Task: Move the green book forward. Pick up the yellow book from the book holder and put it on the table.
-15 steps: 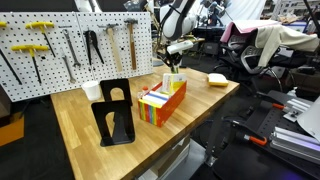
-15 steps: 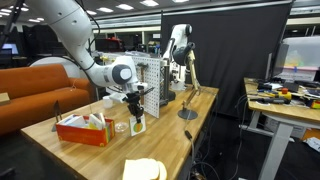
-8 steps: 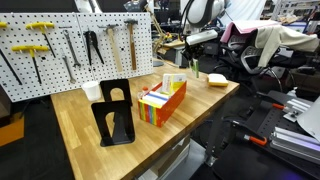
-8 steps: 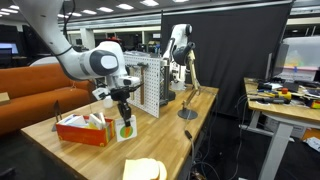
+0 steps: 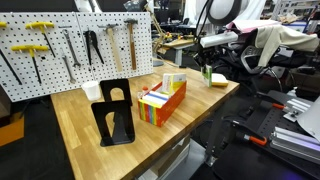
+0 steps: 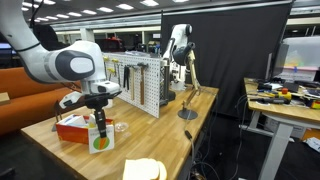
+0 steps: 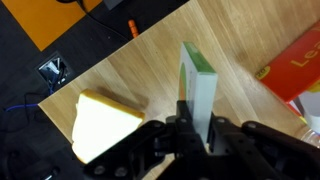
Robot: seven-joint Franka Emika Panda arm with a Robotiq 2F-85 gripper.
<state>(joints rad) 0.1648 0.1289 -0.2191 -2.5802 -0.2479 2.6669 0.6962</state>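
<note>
In an exterior view, the robot's black two-fingered gripper [image 5: 205, 69] hangs over the far end of the large light wooden butcher-block table [image 5: 80, 125], its fingers clamped on the small thin bright green book [image 5: 206, 76]; the book stands upright between the long orange-red open-topped book holder [image 5: 164, 101] and the pale yellow flat block [image 5: 218, 80], close to the block; whether it touches the wood I cannot tell; a black bent-metal bookend [image 5: 115, 112] stands nearer the camera, apart from the holder; a white pegboard [image 5: 55, 62] hung with hand tools backs the table.

In an exterior view from the opposite end, the gripper [image 6: 98, 127] points straight down, closed on the top of the green book [image 6: 100, 141], whose cover bears a round green and orange mark; the book is just beside the book holder [image 6: 72, 129]; the yellow block [image 6: 145, 170] lies near the table's [image 6: 175, 130] front edge.

In the wrist view, the fingers [image 7: 182, 128] pinch the green book [image 7: 199, 85] edge-on; the yellow block [image 7: 105, 125] lies on one side of it, a corner of the book holder [image 7: 300, 62] on the other.
</note>
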